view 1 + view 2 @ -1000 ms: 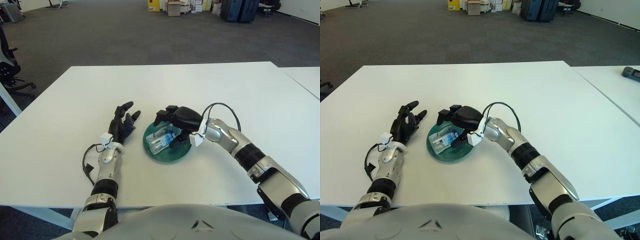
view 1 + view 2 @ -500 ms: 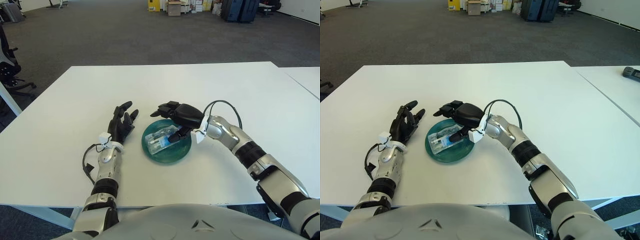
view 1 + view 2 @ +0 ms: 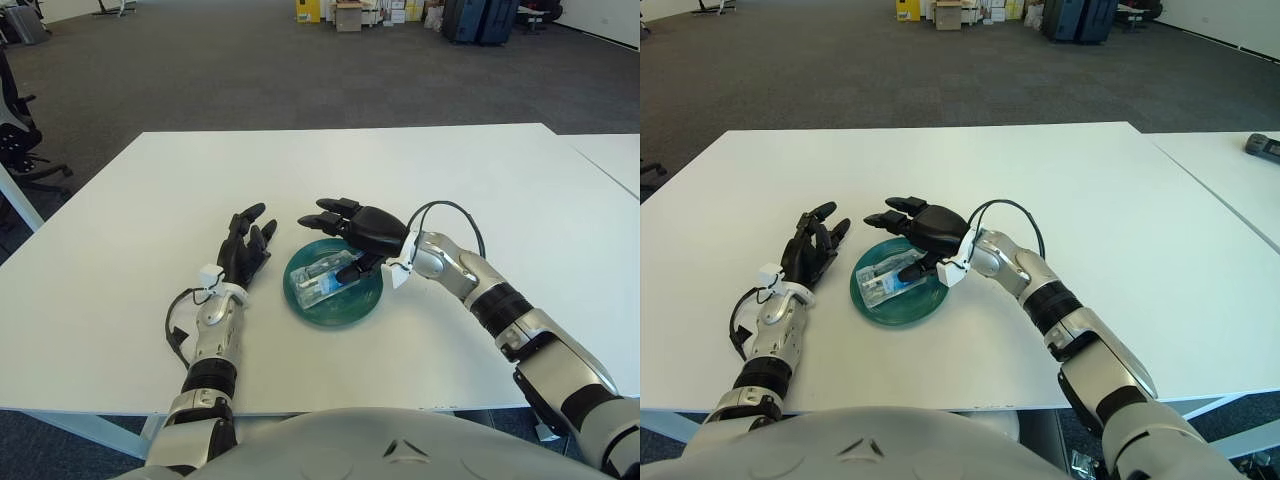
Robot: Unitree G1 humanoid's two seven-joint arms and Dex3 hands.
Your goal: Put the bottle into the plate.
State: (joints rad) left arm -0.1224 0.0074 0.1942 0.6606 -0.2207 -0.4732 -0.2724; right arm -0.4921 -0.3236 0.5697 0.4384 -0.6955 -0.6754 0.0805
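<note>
A small clear bottle with a blue label (image 3: 326, 278) lies on its side in the round green plate (image 3: 335, 306) on the white table. My right hand (image 3: 352, 228) hovers over the plate's far rim, fingers spread and holding nothing; its thumb (image 3: 352, 268) reaches down near the bottle's right end. In the right eye view the bottle (image 3: 890, 280) lies in the plate (image 3: 897, 308) under my right hand (image 3: 918, 222). My left hand (image 3: 243, 253) shows just left of the plate, fingers extended and open.
The white table (image 3: 480, 190) stretches wide behind and to the right of the plate. A second white table (image 3: 1240, 170) adjoins at the right with a dark object (image 3: 1262, 146) on it. Carpeted floor lies beyond.
My right hand has opened, let go of the bottle and lifted toward the plate's far rim. The bottle now lies free in the plate. My left hand has hardly moved.
</note>
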